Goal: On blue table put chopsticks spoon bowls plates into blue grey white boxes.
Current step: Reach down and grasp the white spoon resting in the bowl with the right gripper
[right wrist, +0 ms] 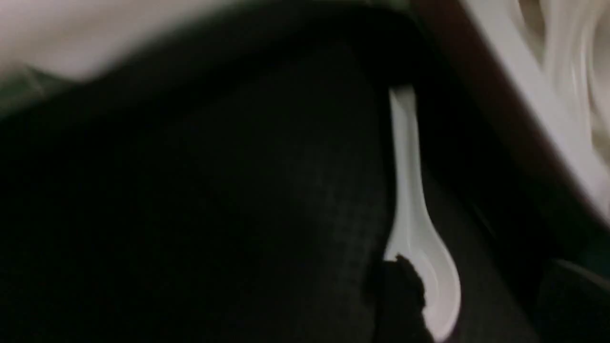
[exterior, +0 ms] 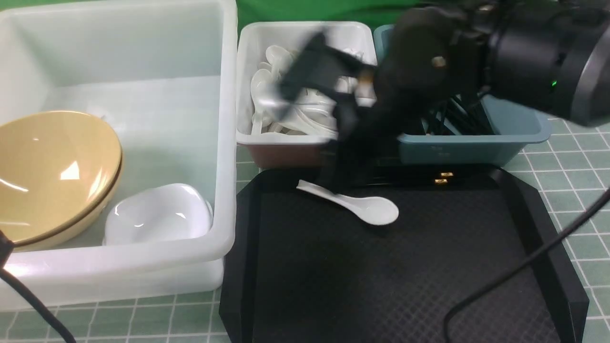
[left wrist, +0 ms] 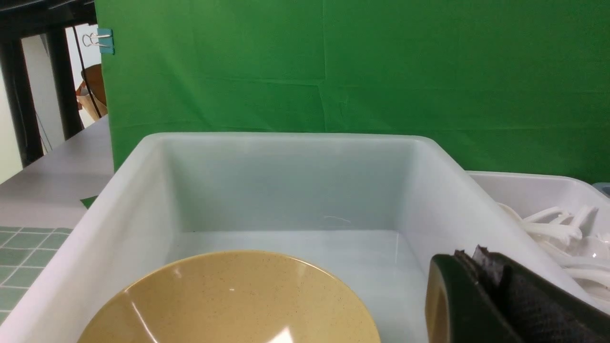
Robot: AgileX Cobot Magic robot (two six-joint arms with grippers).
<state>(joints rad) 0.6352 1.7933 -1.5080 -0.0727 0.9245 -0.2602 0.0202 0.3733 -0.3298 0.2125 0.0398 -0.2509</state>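
A white spoon (exterior: pixel 357 204) lies on the black octagonal tray (exterior: pixel 381 286), near its far edge. Black chopsticks (exterior: pixel 441 181) with gold bands lie along that far edge. My right gripper (exterior: pixel 333 143) is blurred and hangs well above the spoon, in front of the small white box (exterior: pixel 248 95). In the right wrist view it (right wrist: pixel 486 295) is open, one fingertip (right wrist: pixel 400 290) overlapping the spoon's scoop (right wrist: pixel 429 257). My left gripper (left wrist: pixel 469 257) is shut and empty over the large white box (left wrist: pixel 143 200), beside a tan bowl (left wrist: pixel 228 305).
The large white box (exterior: pixel 224 143) holds the tan bowl (exterior: pixel 52 171) and a white bowl (exterior: pixel 157 214). The small white box holds several spoons (exterior: pixel 271 105). The blue-grey box (exterior: pixel 514 138) holds several chopsticks (exterior: pixel 457 119). The table (exterior: pixel 562 162) shows at right. A cable (exterior: pixel 524 267) crosses the tray.
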